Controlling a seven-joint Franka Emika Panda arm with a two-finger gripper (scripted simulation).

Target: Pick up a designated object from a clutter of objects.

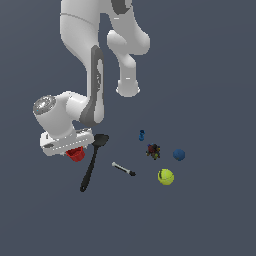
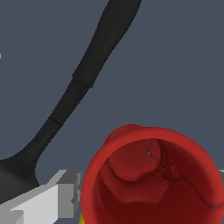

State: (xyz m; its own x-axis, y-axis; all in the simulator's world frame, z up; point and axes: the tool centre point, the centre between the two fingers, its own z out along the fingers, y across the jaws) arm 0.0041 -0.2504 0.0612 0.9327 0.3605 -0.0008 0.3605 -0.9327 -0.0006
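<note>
The designated object, a small red cup, sits directly under my hand at the exterior view's left. In the wrist view the red cup fills the space between my fingers, its open mouth facing the camera. My gripper straddles it, one grey finger pressed against its rim; the other finger is at the frame's edge. A black spatula lies right beside the cup. A yellow sliver peeks out by the cup's rim.
The rest of the clutter lies toward the exterior view's right: a white-black marker, a green tennis ball, a blue ball, a dark multicoloured toy and a small blue piece.
</note>
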